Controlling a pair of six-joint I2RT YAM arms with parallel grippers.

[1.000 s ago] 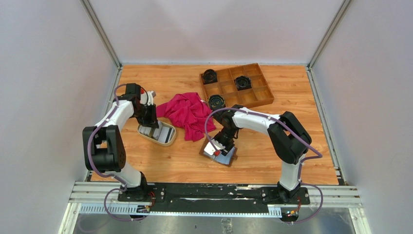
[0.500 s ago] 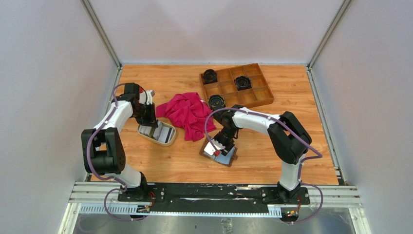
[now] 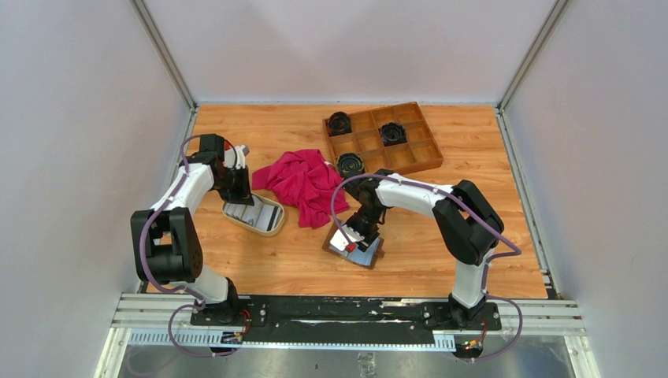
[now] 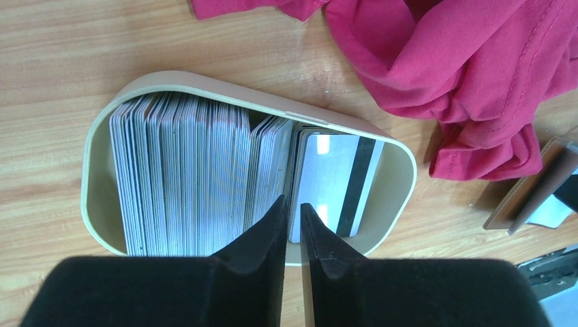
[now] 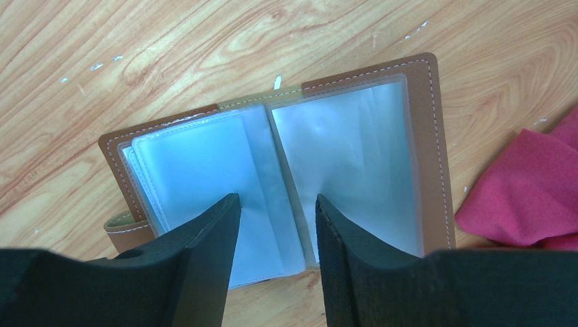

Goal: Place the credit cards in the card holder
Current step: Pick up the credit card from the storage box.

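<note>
The credit cards [image 4: 184, 177] stand on edge in a cream oval dish [image 4: 238, 87], also seen from above [image 3: 268, 224]. One white card with a black stripe [image 4: 334, 177] leans at the stack's right end. My left gripper [image 4: 293, 203] [image 3: 240, 197] hangs over the dish. Its jaws are a thin slit apart, tips at that card's left edge. Whether they pinch it is unclear. The card holder [image 5: 426, 136] [image 3: 370, 256] lies open on the table, its clear pockets [image 5: 347, 150] facing up. My right gripper [image 5: 278, 199] [image 3: 353, 236] stands open over its spine and holds nothing.
A crumpled red cloth [image 3: 303, 183] [image 4: 463, 75] lies between the dish and the card holder. A brown wooden compartment tray [image 3: 425, 153] at the back right holds three black round objects [image 3: 391, 132]. The holder's snap tab [image 5: 126, 231] sticks out at its right edge.
My left gripper's jaws have narrowed over the dish, and the arm has shifted slightly. The right arm and the card holder have not moved.
</note>
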